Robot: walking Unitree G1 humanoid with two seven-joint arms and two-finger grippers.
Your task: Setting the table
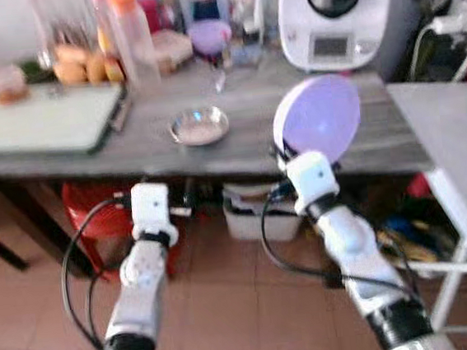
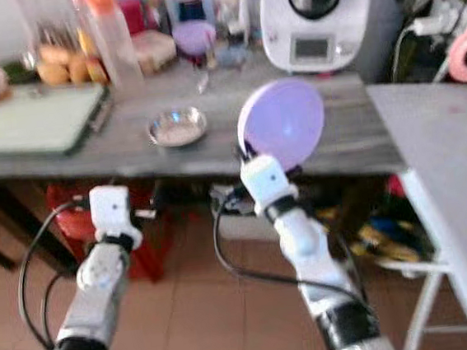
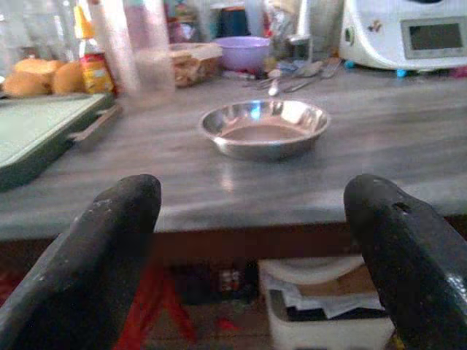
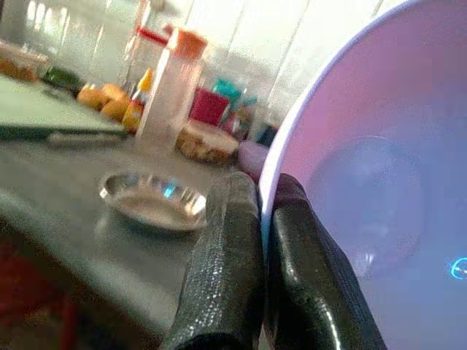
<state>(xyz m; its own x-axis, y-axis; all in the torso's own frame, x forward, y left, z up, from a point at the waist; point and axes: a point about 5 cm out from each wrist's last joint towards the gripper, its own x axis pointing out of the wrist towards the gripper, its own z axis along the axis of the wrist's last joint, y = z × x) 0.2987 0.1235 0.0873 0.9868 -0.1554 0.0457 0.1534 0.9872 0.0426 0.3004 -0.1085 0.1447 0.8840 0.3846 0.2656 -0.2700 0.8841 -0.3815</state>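
My right gripper [image 4: 261, 219] is shut on the rim of a lilac bowl [image 1: 317, 119], held upright on edge in front of the grey counter [image 1: 247, 141]. The bowl [image 4: 372, 197] stands close on one side of the right wrist view. A small steel dish [image 1: 200, 125] sits on the counter, left of the bowl and ahead of my left gripper [image 3: 255, 219]. The left gripper is open and holds nothing, just short of the counter's front edge. The steel dish [image 3: 264, 128] lies straight ahead between its fingers.
A green cutting board [image 1: 42, 119] lies at the counter's left. Bottles, bread rolls [image 1: 82, 65], a lilac bowl [image 1: 208, 35] and a white kitchen machine [image 1: 334, 16] crowd the back. A white table [image 1: 454, 145] stands at the right. Red stool [image 1: 97, 221] and bins sit under the counter.
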